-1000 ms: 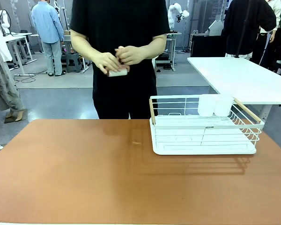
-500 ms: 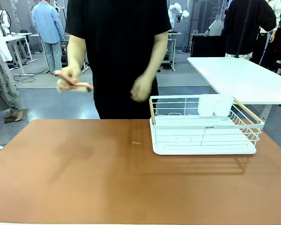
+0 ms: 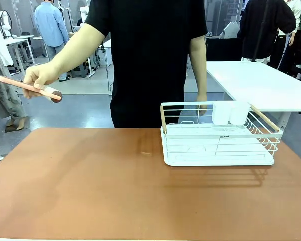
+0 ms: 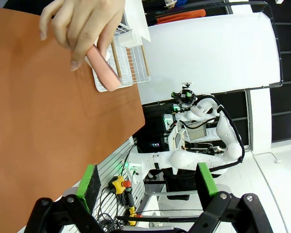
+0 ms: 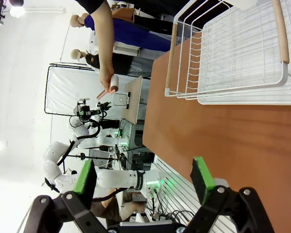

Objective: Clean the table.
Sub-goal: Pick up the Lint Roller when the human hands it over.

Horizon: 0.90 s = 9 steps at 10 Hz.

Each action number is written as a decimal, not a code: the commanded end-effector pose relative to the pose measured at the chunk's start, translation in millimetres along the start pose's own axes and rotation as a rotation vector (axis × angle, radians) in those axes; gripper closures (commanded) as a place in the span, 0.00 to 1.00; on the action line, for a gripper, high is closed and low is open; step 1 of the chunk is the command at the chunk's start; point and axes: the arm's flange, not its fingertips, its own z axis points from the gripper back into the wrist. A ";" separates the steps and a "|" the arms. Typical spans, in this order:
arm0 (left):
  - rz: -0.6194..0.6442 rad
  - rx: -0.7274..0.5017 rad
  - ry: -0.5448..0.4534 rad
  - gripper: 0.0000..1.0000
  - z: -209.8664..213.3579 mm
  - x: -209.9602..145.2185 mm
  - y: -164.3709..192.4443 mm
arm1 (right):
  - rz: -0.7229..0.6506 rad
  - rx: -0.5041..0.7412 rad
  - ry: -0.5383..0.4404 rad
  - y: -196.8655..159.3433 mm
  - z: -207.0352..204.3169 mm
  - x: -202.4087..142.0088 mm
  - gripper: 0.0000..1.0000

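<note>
The reddish-brown table (image 3: 90, 191) spreads across the front view, with a small pale speck (image 3: 146, 153) near its middle. A person at the far side holds a pink-handled roller (image 3: 30, 86) out over the far left corner, above the table. In the left wrist view the same roller (image 4: 105, 71) hangs in the person's hand (image 4: 80, 24) well beyond my left gripper (image 4: 148, 184), which is open and holds nothing. My right gripper (image 5: 143, 177) is open too, above the table (image 5: 223, 141), with the roller (image 5: 109, 90) far off.
A white wire rack (image 3: 218, 135) with wooden handles stands on the table's right half, two white cups in its back corner. The person's other hand (image 3: 201, 98) hangs just behind it. A white-topped table (image 3: 261, 83) stands beyond at the right.
The person has swung the roller from in front of the body out to the picture's left. The other hand has dropped behind the rack. Neither gripper has changed.
</note>
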 end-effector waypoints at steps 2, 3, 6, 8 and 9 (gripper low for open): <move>-0.005 -0.001 -0.005 0.00 1.4 -0.3 -1.8 | -0.008 -0.003 -0.005 2.5 0.5 0.7 0.00; -0.005 -0.001 -0.005 0.00 1.4 -0.3 -1.8 | -0.008 -0.003 -0.005 2.5 0.5 0.7 0.00; -0.005 -0.001 -0.005 0.00 1.4 -0.3 -1.8 | -0.008 -0.003 -0.005 2.5 0.5 0.7 0.00; 0.000 0.000 0.000 0.00 0.0 0.0 0.0 | -0.008 -0.003 -0.005 2.5 0.5 0.7 0.00; 0.075 0.021 -0.043 0.00 -9.3 0.2 -20.5 | -0.008 -0.003 -0.005 2.5 0.5 0.7 0.00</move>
